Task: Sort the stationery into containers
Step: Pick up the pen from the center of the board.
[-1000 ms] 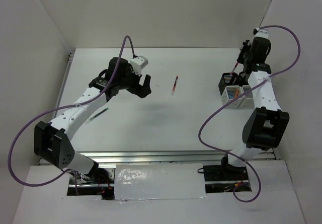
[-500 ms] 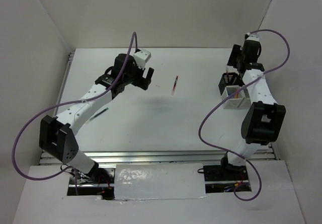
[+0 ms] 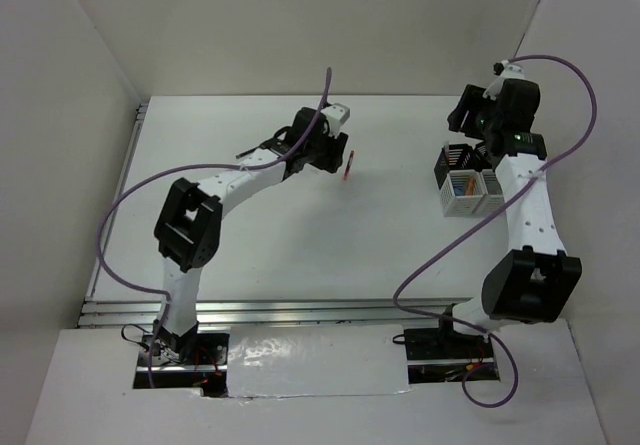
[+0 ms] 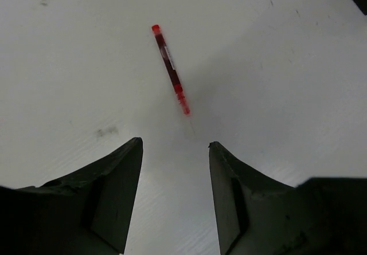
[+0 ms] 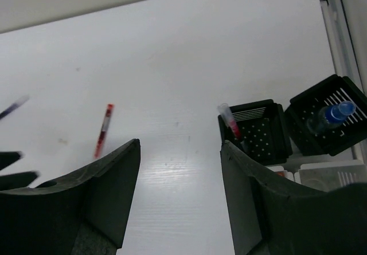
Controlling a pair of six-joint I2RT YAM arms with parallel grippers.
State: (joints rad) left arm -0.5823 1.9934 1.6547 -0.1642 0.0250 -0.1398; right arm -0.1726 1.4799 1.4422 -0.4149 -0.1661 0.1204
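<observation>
A red pen (image 4: pixel 170 69) (image 3: pixel 347 168) lies flat on the white table. My left gripper (image 4: pixel 175 146) (image 3: pixel 336 153) hovers just short of it, open, with only table between its fingers. The containers (image 3: pixel 463 180) cluster at the right. One black perforated bin (image 5: pixel 255 132) holds another red pen (image 5: pixel 229 120) leaning on its rim, and a second black bin (image 5: pixel 350 143) holds a blue-capped clear bottle (image 5: pixel 330 117). Up and left of the bins my right gripper (image 5: pixel 180 143) (image 3: pixel 468 115) is open and holds nothing.
White bins (image 5: pixel 327 172) sit beside the black ones. A blurred dark pen-like item (image 5: pixel 14 107) shows at the far left of the right wrist view. White walls close in the table at the back and both sides.
My right gripper opened and left its red pen in the black bin, then drew back. The left arm reached right across the table to the loose red pen, jaws narrowing.
</observation>
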